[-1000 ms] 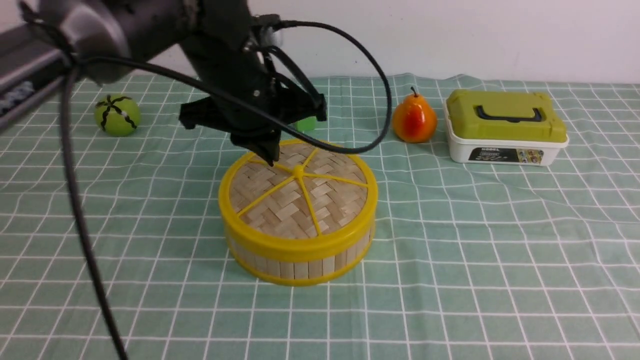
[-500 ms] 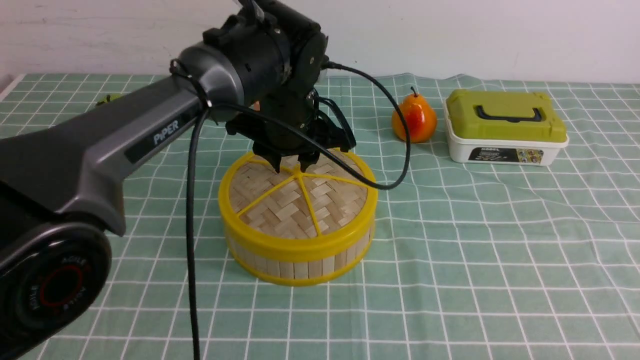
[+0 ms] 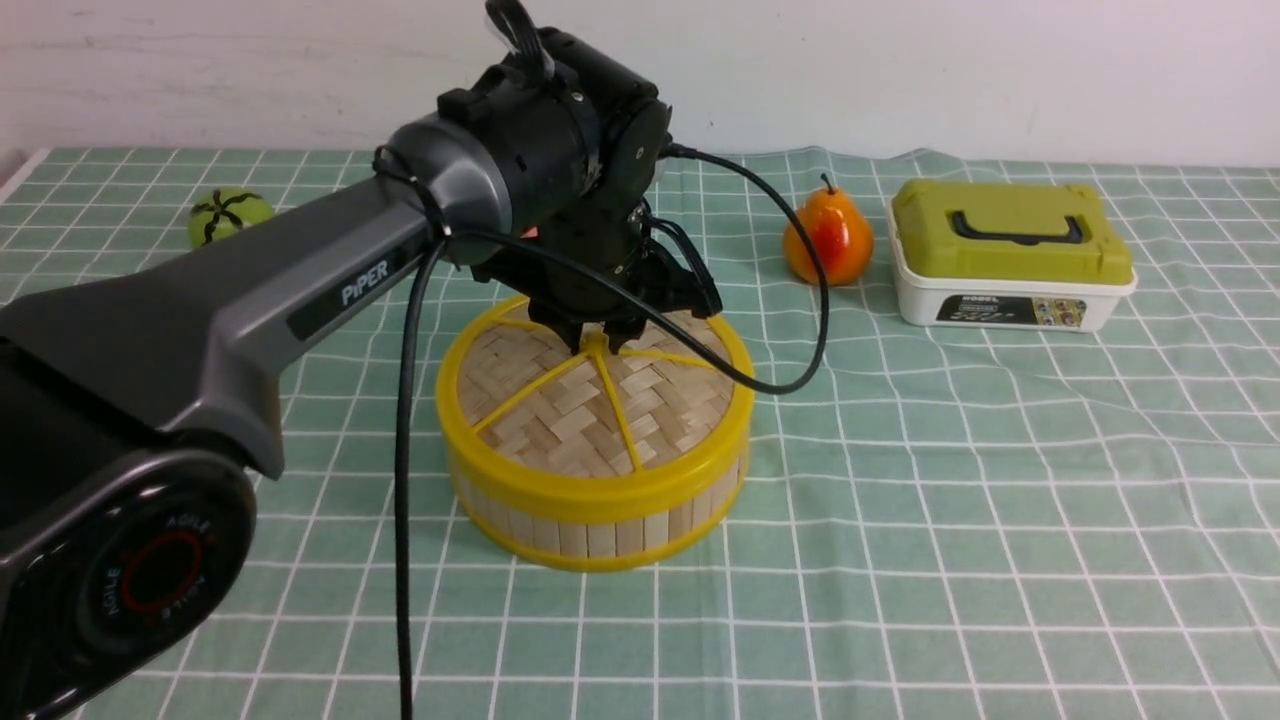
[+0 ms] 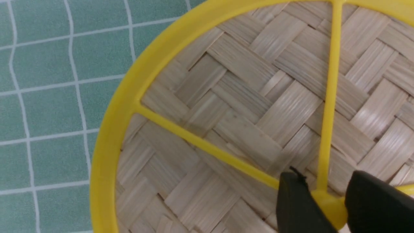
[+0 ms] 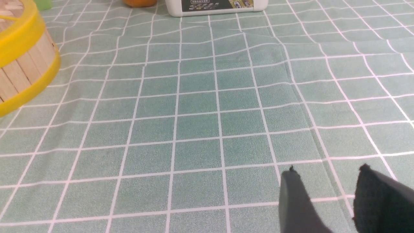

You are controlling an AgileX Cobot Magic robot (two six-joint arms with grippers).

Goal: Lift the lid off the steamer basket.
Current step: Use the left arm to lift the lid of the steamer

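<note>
**Two fingers pinch the lid's knob**

Both fingers of the left gripper (image 3: pixel 598 335) close against the yellow centre knob (image 4: pixel 326 199) of the lid (image 3: pixel 590 400), one on each side. The lid sits flat on the steamer basket (image 3: pixel 600 530), which stands mid-table on the green checked cloth (image 3: pixel 950 500). The right gripper (image 5: pixel 326 171) hangs low over bare cloth, well apart from the basket, with its fingers parted and nothing between them. Behind the basket are a pear (image 3: pixel 828 240), a white box with an olive-green top (image 3: pixel 1010 260) and a green ball (image 3: pixel 230 215).
</note>
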